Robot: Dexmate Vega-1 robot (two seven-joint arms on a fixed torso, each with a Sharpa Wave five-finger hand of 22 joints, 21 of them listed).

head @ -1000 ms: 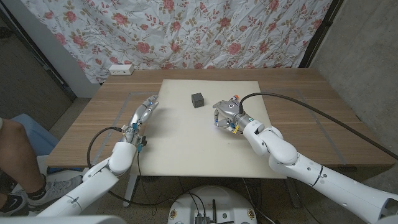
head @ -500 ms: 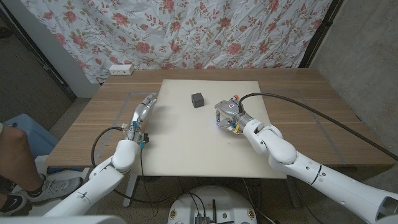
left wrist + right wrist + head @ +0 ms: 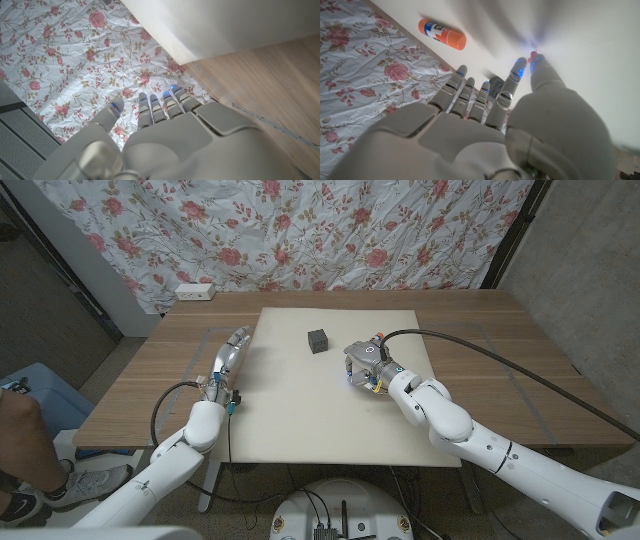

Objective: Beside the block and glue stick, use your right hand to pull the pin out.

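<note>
On the white mat (image 3: 290, 410) a small dark block (image 3: 318, 340) stands just beyond my right hand (image 3: 366, 366). The orange glue stick (image 3: 442, 34) lies past the fingers; its orange end (image 3: 383, 337) peeks out behind the hand in the head view. The pin's tiny red head (image 3: 533, 53) sits right at my thumb tip, with a fingertip (image 3: 519, 62) close beside it. Whether the two pinch it is unclear. The block (image 3: 495, 85) shows between my fingers. My left hand (image 3: 230, 360) stands at the mat's left border, fingers straight and holding nothing.
A black cable (image 3: 480, 350) runs from my right arm across the right half of the wooden table (image 3: 500, 380). A white power strip (image 3: 194, 291) lies at the far left corner. A person's leg (image 3: 20, 450) is beside the table's left side.
My right hand has stayed by the pin, turning only slightly. My left hand has reached a little farther along the mat's edge. The person at the left has shifted.
</note>
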